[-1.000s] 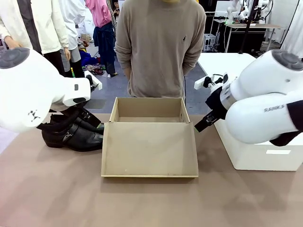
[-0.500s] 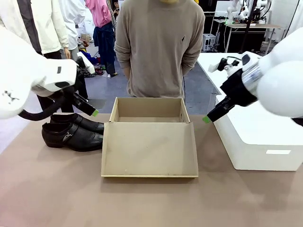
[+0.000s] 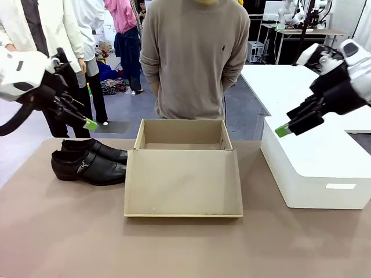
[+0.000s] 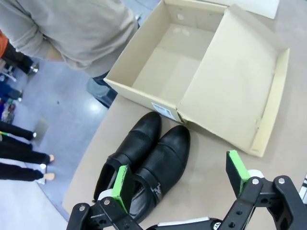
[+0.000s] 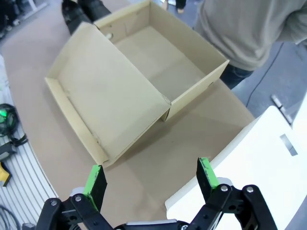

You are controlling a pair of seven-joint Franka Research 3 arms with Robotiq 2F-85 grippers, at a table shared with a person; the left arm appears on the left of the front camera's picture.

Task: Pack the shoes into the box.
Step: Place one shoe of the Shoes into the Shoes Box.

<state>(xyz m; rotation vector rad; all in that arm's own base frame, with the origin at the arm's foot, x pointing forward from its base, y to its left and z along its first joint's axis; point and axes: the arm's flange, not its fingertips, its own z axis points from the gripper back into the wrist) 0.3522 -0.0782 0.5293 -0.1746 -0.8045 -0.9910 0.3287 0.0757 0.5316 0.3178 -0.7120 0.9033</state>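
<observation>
The pair of shiny black leather dress shoes (image 3: 87, 162) lies on the brown table (image 3: 58, 231), just beside the open plain brown cardboard box (image 3: 182, 185), toes toward it. The left gripper (image 4: 181, 176) hangs above the shoes, jaws spread wide and holding nothing. The right gripper (image 5: 151, 179) is spread wide too and empty, up over the table's right side beside the box.

From my end the shoes (image 3: 98, 168) look like glossy black leather with a little metal buckle (image 3: 84, 167), the box (image 3: 183, 182) is plain matt cardboard, and the table (image 3: 174, 249) is smooth, dull brown.
</observation>
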